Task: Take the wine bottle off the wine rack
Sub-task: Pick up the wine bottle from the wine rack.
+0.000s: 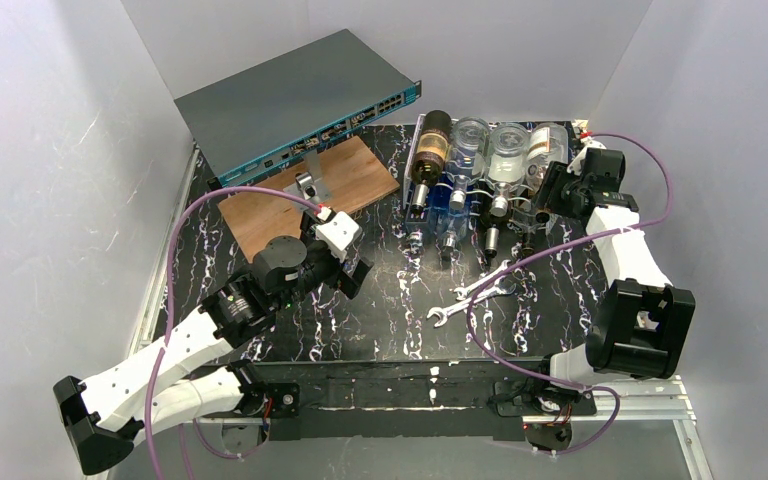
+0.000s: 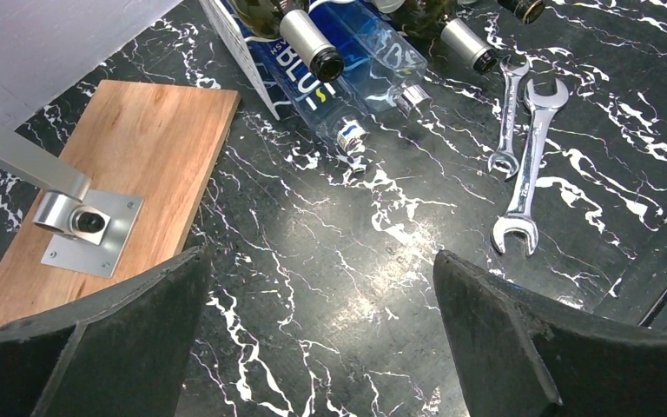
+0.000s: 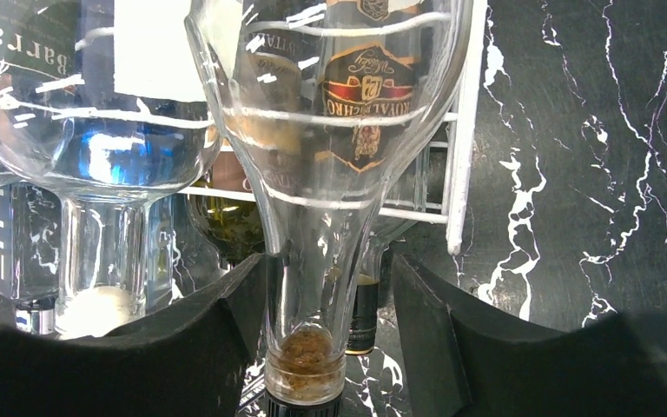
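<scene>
Both open: right tool (image 3: 326, 295) straddles wine bottle (image 3: 313, 130) beside "Barra" label (image 3: 30, 48), left tool (image 2: 321, 287) empty.

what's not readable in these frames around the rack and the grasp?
Right wrist: the mouth of the clear bottle, cut off by the bottom edge.
Right wrist: whether the right gripper touches its neck; glass distortion hides the contact.
Right wrist: most of the wine rack, covered by bottles.
Left wrist: the body of the blue bottle, cut off by the top edge.
</scene>
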Motion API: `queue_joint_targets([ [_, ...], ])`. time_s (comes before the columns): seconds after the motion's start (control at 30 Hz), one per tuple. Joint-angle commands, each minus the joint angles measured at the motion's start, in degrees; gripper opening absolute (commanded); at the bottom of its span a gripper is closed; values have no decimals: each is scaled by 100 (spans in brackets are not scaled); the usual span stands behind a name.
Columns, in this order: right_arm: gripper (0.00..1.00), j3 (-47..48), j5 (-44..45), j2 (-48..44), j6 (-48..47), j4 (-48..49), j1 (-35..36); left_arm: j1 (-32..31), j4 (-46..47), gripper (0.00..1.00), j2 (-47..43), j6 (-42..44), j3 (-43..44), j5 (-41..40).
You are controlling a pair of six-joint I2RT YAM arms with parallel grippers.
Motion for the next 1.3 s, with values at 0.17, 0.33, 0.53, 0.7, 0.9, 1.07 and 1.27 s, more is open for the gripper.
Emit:
queue_joint_targets([
  [0.17,61,-99,65,-8,206,235,9,5,142,99,-91,76,-79,-130],
  [0.33,59,-147,-32,-28,386,270,-94,5,143,99,-88,89,-93,-142],
  [0.53,58,-195,-464,-3,708,338,-325,1,153,99,-64,99,-106,-151],
  [0.7,58,-293,-886,4,1021,475,-544,0,168,99,-44,103,-123,-174],
  [0.9,57,-403,-1260,84,1316,648,-758,4,171,99,8,110,-123,-182],
  [1.07,51,-556,-1668,76,1677,835,-977,-2,170,99,9,123,-124,-216],
  [1.27,52,-741,-2129,188,2115,1053,-1276,3,177,99,35,129,-141,-233],
])
